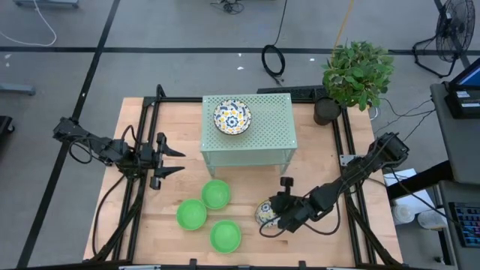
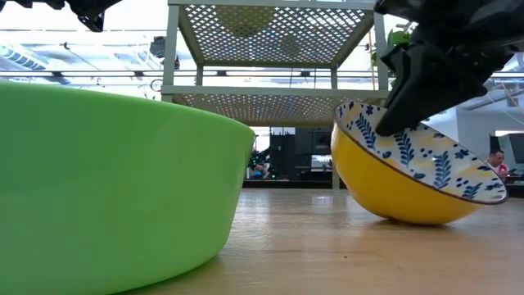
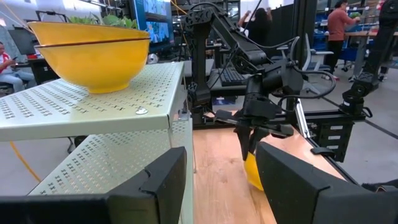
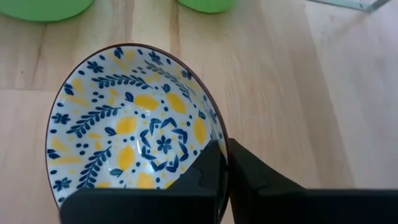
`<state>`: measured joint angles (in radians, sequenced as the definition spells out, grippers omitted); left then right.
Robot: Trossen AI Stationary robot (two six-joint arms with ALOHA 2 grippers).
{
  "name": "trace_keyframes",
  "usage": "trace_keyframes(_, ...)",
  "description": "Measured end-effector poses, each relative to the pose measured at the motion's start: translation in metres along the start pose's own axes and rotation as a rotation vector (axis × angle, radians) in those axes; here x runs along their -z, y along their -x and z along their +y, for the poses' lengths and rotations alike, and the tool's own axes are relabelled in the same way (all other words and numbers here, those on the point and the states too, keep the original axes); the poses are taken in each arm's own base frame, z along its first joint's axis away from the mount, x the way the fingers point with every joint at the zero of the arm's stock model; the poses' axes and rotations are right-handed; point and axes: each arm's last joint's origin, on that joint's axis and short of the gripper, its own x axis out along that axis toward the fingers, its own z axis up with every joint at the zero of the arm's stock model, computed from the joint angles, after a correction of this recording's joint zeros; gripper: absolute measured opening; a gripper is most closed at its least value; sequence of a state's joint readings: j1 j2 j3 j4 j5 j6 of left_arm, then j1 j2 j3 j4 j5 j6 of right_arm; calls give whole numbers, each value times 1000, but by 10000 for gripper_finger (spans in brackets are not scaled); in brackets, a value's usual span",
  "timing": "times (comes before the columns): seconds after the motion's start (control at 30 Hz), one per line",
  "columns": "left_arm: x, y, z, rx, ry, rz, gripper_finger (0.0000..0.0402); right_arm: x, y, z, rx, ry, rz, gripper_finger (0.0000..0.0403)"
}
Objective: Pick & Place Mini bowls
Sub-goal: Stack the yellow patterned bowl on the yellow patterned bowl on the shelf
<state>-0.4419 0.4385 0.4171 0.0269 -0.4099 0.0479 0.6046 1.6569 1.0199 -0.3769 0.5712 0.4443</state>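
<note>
Tilted floral bowl [image 4: 134,124], yellow outside, blue-and-yellow pattern inside, rim pinched by right pincer [image 4: 222,163].

Dark fingers [image 2: 391,115] pinch the tilted floral bowl's [image 2: 409,184] rim — a green bowl [image 2: 115,180] looms near, stand [image 2: 274,49] behind.

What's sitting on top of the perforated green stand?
Floral bowls sit on the stand; the left wrist view shows two stacked. Whatever lies inside the lower bowl is covered.
</note>
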Motion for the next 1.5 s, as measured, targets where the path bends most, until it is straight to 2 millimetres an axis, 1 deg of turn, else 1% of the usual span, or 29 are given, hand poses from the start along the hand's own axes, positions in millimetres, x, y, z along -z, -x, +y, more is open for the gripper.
trace_keyframes(0.27,0,0,0,0,0,0,198,-7,-6,-8,-11,105,-14,2)
trace_keyframes(0.4,0,0,0,0,0,0,198,-15,-11,-13,-75,127,-29,1)
trace_keyframes(0.53,0,0,0,0,0,0,198,-26,-18,-19,-168,176,-93,1)
trace_keyframes(0.63,0,0,0,0,0,0,198,-33,-20,-20,-220,247,-150,1)
trace_keyframes(0.77,0,0,0,0,0,0,198,-39,-17,-18,-207,265,-220,0)
trace_keyframes(0.83,0,0,0,0,0,0,198,-39,-14,-14,-161,282,-245,0)
trace_keyframes(1.0,0,0,0,0,0,0,198,-37,-3,-1,-29,413,-300,0)
trace_keyframes(1.13,0,0,0,0,0,0,198,-43,8,2,92,456,-382,0)
trace_keyframes(1.27,-5,0,0,-3,0,-44,198,-48,17,5,331,522,-417,0)
trace_keyframes(1.37,-8,0,1,-7,-27,-76,198,-50,22,8,518,523,-414,0)
trace_keyframes(1.43,-10,0,1,-9,-33,-94,198,-51,27,9,622,526,-398,0)
trace_keyframes(1.5,-15,1,1,-12,-12,-142,198,-54,29,10,686,517,-394,0)
